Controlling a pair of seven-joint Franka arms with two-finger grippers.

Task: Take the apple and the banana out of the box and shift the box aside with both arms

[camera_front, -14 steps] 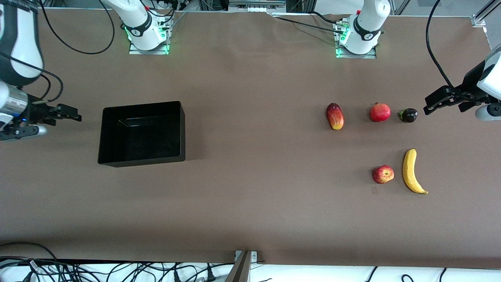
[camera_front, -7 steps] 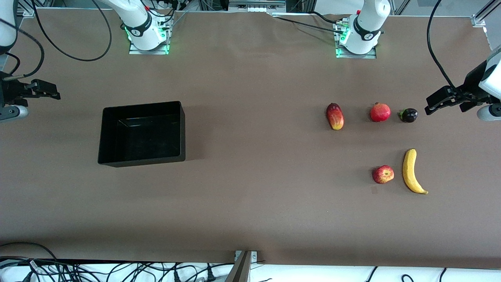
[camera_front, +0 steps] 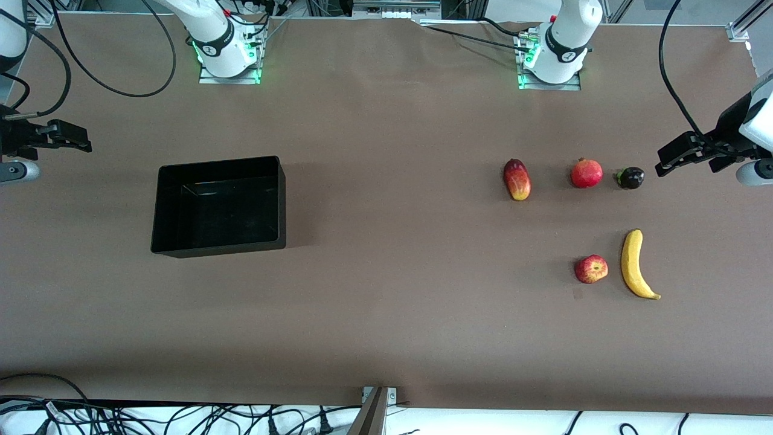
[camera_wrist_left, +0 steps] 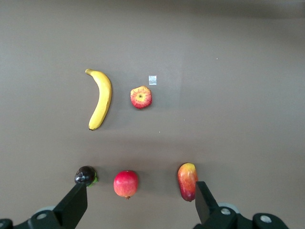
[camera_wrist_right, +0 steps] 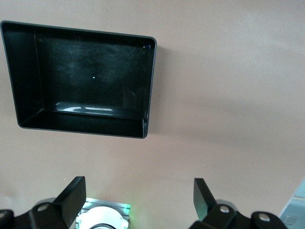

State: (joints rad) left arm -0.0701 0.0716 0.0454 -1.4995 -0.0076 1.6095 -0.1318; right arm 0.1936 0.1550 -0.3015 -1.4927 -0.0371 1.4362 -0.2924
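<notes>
two open tools, nothing held

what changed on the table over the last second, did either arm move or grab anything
The right gripper moved up toward the front camera and out toward the right arm's end of the table, drawing off from the black box; it is open and empty. The left gripper barely shifted beside the dark plum, open, holding nothing. The box, apple, banana, mango and pomegranate stayed put.

The black box [camera_front: 218,206] sits toward the right arm's end, well apart from the apple [camera_front: 591,269] beside the banana [camera_front: 636,264].
</notes>
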